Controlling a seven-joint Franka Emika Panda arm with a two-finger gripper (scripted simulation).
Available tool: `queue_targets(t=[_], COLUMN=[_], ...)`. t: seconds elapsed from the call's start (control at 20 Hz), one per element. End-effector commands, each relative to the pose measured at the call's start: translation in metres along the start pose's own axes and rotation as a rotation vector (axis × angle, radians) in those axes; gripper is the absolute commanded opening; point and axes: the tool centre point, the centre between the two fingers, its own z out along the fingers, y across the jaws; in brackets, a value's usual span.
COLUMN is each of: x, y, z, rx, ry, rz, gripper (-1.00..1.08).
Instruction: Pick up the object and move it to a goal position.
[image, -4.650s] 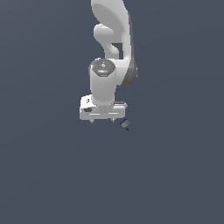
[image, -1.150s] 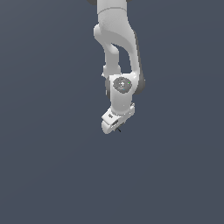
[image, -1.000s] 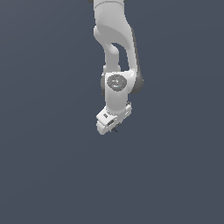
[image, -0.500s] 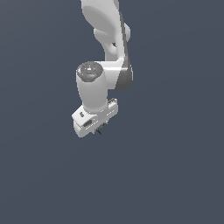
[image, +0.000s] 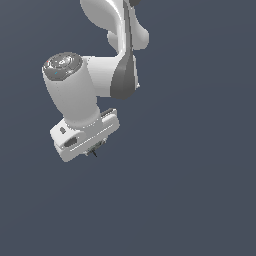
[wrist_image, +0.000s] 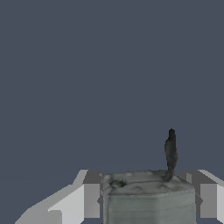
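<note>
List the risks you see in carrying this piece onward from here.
1. The grey object sits between the two fingers with a thin dark stalk poking past them; the grip may slip if the arm swings fast.
2. In the exterior view only a dark sliver of it shows under the gripper, so a slip would be hard to spot there.
3. No goal marker appears in either view, so release could be misjudged.

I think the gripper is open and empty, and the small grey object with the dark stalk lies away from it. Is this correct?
Not correct. The wrist view shows the grey object sitting between the gripper fingers, which press on both its sides, so the gripper is shut on it and not empty. The dark stalk does stand up from the object.
</note>
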Motion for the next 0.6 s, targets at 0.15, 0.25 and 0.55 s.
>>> queue_targets(t=[0.15,0.25,0.55], x=[-0.002,-0.003,-0.004], y=[0.029,0.038,0.058], z=[-0.023,-0.03,-0.045], rx=[0.0,0.0,-0.001], ry=[0.0,0.0,-0.001], rz=[-0.001,-0.001,0.0], gripper=[-1.0,-1.0,-1.0])
